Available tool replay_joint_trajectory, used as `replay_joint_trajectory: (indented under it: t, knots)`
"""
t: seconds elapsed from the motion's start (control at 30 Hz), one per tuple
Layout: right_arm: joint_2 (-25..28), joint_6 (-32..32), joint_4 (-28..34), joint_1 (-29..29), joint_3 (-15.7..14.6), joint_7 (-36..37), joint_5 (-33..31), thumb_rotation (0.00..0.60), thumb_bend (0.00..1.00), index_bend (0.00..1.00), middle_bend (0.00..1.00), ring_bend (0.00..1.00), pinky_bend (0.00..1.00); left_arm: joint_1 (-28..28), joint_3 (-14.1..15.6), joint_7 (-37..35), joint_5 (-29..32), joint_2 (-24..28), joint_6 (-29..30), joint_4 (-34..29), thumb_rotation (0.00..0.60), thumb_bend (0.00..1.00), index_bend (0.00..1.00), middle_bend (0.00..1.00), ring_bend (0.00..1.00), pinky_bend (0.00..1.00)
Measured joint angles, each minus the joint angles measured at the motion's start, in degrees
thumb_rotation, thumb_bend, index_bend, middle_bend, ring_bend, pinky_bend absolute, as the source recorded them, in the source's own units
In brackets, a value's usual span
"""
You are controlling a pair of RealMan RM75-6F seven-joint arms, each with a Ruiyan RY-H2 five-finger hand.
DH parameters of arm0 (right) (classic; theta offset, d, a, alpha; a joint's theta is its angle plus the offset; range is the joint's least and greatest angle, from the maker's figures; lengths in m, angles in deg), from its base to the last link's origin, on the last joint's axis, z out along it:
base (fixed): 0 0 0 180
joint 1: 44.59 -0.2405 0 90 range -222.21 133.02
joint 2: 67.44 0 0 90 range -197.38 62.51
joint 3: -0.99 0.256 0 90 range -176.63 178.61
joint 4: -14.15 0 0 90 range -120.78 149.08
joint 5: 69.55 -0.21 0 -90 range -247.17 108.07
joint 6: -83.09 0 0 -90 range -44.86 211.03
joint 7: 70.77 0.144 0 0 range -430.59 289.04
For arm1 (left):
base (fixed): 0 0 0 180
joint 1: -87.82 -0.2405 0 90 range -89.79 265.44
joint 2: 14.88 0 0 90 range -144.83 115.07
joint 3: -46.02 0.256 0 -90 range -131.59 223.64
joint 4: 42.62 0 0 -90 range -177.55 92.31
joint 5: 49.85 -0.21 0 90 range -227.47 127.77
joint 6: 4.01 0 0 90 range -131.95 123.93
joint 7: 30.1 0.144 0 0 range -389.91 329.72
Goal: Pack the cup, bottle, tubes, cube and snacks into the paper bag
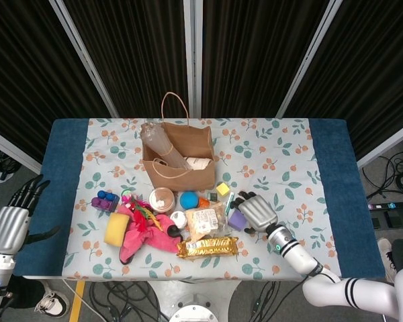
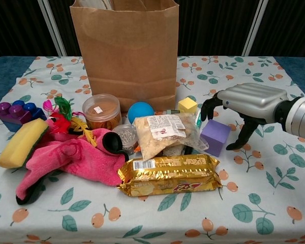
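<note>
Cube (image 2: 215, 137) sits just under right robot hand (image 2: 246, 101), fingers spread wide, w/ nothing held.

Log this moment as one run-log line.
right hand: open, above purple cube, not gripping | left hand: open, off table | paper bag: upright, bottle inside

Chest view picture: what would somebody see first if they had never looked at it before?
Probably the tall brown paper bag standing at the back of the flowery table. Next comes the bright heap in front of it: a pink cloth at the left, a gold snack pack nearest the camera. Then the silver right hand at the right, dark fingers spread above a purple cube.
</note>
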Motion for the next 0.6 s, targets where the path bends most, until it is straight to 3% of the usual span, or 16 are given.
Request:
replay_joint_trajectory:
  t: [0.33, 0.6]
  knots:
    - [-1.2, -2.1, -0.7, 0.8, -0.1, -0.4, 1.5, 0.6, 0.04, 0.53, 0.47, 0.24, 0.28, 0.0, 0.0, -0.3, 0.0, -0.1, 0.0, 0.1, 0.6, 0.0, 0.11, 0.1, 0.06, 0.16]
    - [0.7, -5.1, 1.1, 1.9, 0.4, -0.4, 3.0, 0.6, 0.07, 0.59, 0.51, 0.27, 0.29, 0.0, 0.0, -0.2, -0.1, 0.0, 0.0, -0.4, 0.6, 0.0, 0.11, 0.1, 0.06, 0.16]
